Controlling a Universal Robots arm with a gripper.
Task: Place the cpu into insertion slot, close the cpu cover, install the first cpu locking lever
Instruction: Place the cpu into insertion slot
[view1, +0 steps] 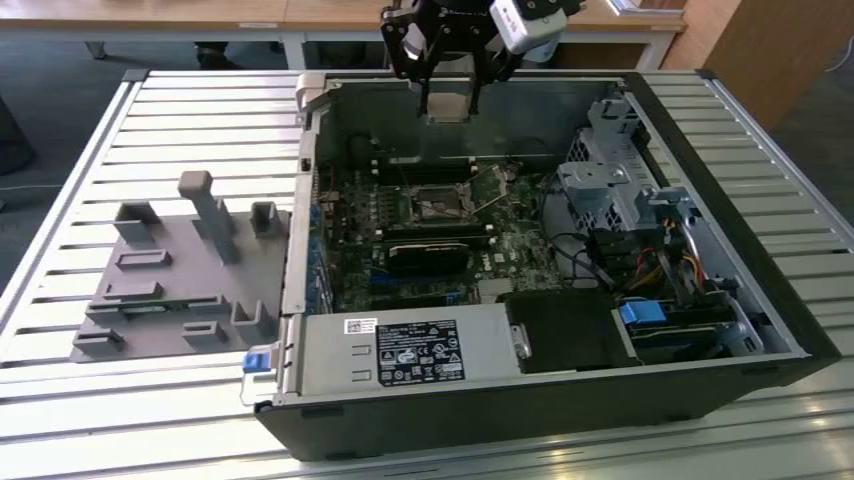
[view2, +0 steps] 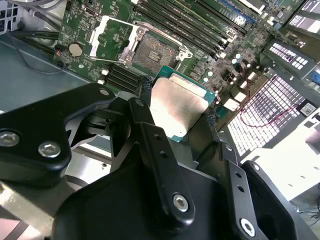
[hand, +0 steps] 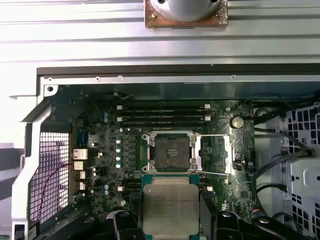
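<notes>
My gripper (view1: 449, 100) hangs above the motherboard in the open computer case (view1: 787, 340), shut on the cpu (view1: 449, 108). In both wrist views the cpu (view2: 175, 112) (hand: 170, 210) shows as a flat silver square with a green rim, held by its edges between the black fingers (view2: 150, 130). The insertion slot (hand: 170, 152) (view2: 152, 50) (view1: 437, 207) lies bare on the motherboard with its dark pin field showing, well below the chip and apart from it. The cpu cover (hand: 230, 155) is swung open and lies flat beside the socket.
Long black memory slots (hand: 165, 112) run along one side of the socket. A black card (view1: 427, 255), a power supply (view1: 400, 350) and a drive cage (view1: 614, 190) stand in the case. A grey fixture (view1: 174, 270) sits on the slatted table (view1: 107, 400) at the exterior view's left.
</notes>
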